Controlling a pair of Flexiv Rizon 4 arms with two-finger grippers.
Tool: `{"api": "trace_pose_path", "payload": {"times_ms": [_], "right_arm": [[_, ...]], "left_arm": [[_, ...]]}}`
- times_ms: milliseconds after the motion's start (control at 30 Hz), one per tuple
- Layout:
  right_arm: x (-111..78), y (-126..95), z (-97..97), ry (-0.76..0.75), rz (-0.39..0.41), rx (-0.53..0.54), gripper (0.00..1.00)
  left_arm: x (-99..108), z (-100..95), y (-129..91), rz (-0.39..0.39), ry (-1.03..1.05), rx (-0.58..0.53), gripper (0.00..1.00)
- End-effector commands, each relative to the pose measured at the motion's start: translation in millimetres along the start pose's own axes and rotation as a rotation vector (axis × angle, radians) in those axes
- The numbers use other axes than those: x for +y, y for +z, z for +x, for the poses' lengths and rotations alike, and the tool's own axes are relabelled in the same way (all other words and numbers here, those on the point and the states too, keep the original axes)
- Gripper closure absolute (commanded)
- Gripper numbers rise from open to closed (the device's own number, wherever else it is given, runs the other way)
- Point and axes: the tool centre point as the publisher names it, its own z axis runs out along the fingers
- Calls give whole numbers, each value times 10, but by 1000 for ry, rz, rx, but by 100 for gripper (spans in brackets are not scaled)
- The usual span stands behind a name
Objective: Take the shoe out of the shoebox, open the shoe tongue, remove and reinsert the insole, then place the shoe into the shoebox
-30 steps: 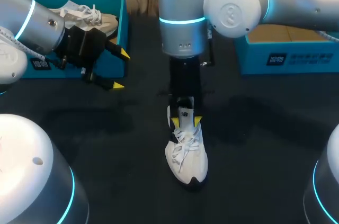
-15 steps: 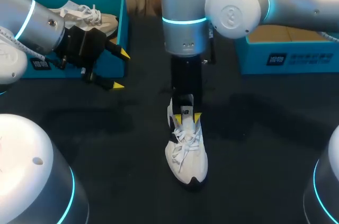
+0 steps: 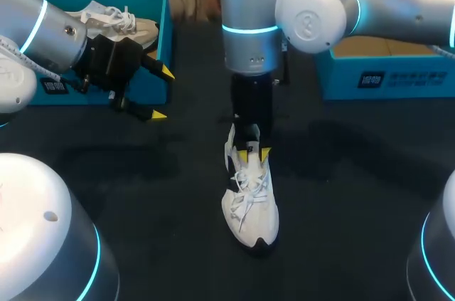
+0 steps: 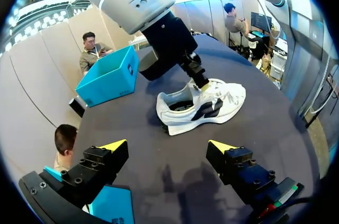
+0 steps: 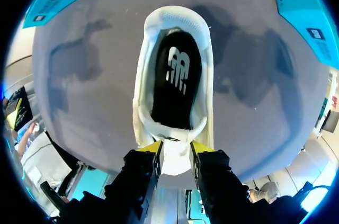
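Observation:
A white sneaker [image 3: 250,208] lies on the dark table's middle, toe toward me. My right gripper [image 3: 254,151] comes straight down onto its tongue. In the right wrist view the gripper [image 5: 176,147] is shut on the white tongue [image 5: 175,159], a yellow tip at each side; ahead lies the shoe's mouth with the black insole [image 5: 172,75] inside. My left gripper [image 3: 162,93] hangs open and empty at the table's left, in front of the blue shoebox [image 3: 167,23]. In its own view the left gripper [image 4: 168,146] faces the sneaker [image 4: 204,105] from a distance.
A second white sneaker [image 3: 117,20] lies in the left shoebox. Another blue box [image 3: 384,73] stands at the back right, seen also as the blue box [image 4: 108,78] behind my right arm. Bare table surrounds the sneaker.
The right gripper's fingers have drawn closer together around the tongue and the arm has shifted slightly right. The left arm has not moved.

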Motion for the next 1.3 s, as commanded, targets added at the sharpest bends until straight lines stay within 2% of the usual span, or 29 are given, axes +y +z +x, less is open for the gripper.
{"api": "trace_pose_path", "payload": {"times_ms": [33,467,667,767,933,1300], "right_arm": [[60,50,-18,-5,1,6,70],[210,2,-63,-48,-28,-9,71],[264,-110,-91,-115,-77,-70,63],[289,-191,-126,-171,-130,-111,63],[285,-388,-203,-327,-280,-185,56],[350,-653,-281,-680,-412,-342,50]], "left_arm": [[-6,10,-2,-2,0,-2,0],[-6,10,-2,-2,0,-2,0],[-6,10,-2,-2,0,-2,0],[-6,10,-2,-2,0,-2,0],[-6,10,-2,-2,0,-2,0],[-6,10,-2,-2,0,-2,0]]}}
